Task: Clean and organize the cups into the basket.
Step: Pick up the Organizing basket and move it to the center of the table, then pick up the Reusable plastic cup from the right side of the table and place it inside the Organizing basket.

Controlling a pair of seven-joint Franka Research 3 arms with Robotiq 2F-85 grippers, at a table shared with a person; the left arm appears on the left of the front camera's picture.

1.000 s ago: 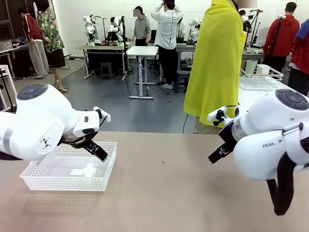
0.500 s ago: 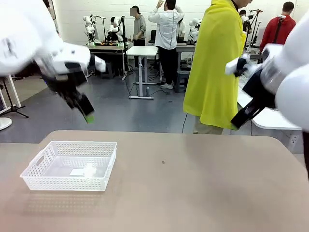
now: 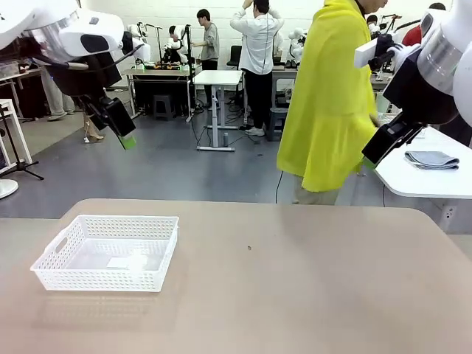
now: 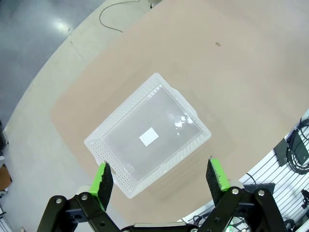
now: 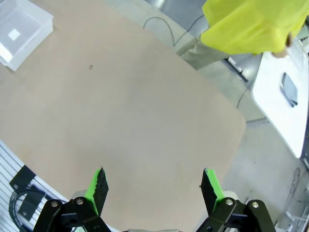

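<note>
The white lattice basket (image 3: 158,254) sits on the left part of the tan table (image 3: 295,280), holding nothing but a small white label. In the left wrist view the basket (image 4: 120,110) lies far below my left gripper (image 4: 157,163), whose green-padded fingers stand wide open with nothing between them. From the front, my left gripper (image 3: 122,129) hangs high above the table's left end. My right gripper (image 3: 376,151) is raised at the right; in its own view it (image 5: 153,170) is open over bare tabletop. The cups are out of view.
A person in a yellow cape (image 3: 332,96) stands at the far edge of the table, right of centre. A white side table (image 3: 424,181) with a folded grey cloth (image 3: 431,158) is at the far right. The basket (image 5: 19,29) shows at the right wrist view's top left.
Both arms have risen from low over the table to high above it; the left gripper has lifted away from the basket. The person in yellow has shifted slightly left.
</note>
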